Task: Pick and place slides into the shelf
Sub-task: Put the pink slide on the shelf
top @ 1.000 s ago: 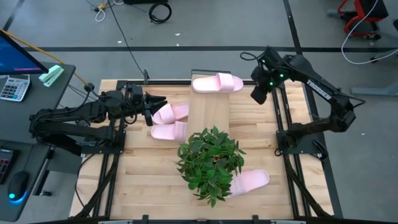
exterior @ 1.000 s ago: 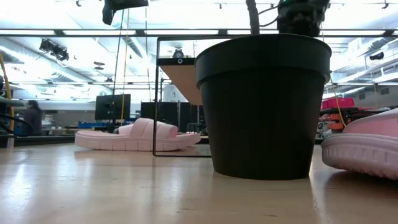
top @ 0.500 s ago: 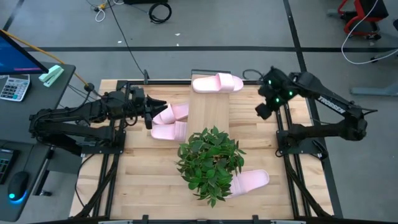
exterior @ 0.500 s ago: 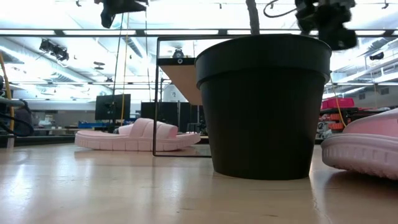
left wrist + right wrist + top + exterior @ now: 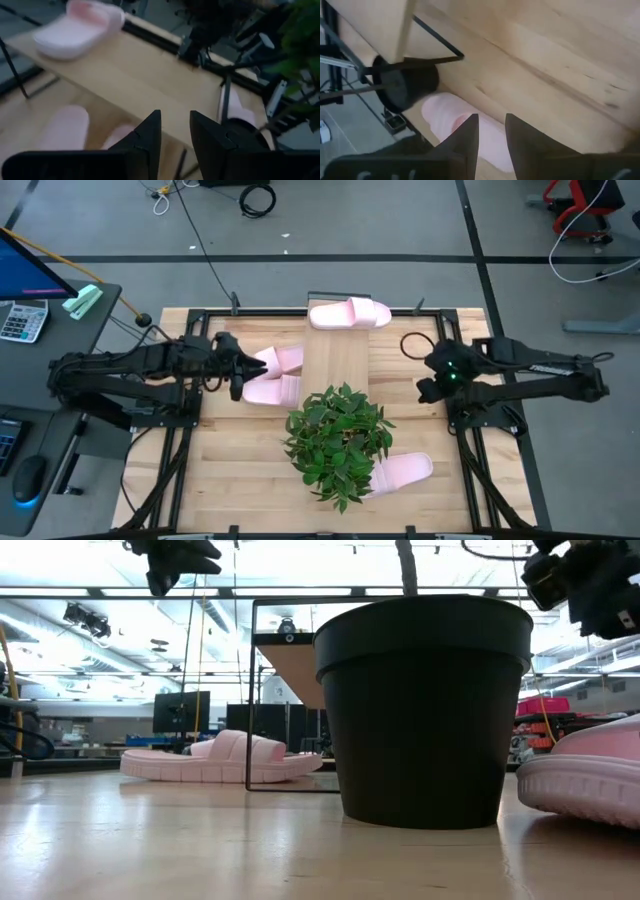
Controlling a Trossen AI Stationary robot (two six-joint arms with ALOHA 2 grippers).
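Bright even overhead light, soft faint shadows; ceiling strip lights [image 5: 90, 592] glaring in the low view, pale sheen on the desk [image 5: 200, 840]; left wrist view motion-blurred, slide [image 5: 80, 27] smeared

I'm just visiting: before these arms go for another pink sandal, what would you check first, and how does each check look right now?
1. Left gripper empty, fingers apart with a narrow gap: ok.
2. Right gripper empty, fingers apart: ok.
3. Two slides lie by the left gripper, within apparent reach: ok.
4. The shelf has free top space; one slide already sits at its far end: ok.
5. The potted plant crowds the shelf's near end and overhangs the fourth slide: not ok.
6. How the two slides overlap: cannot tell.
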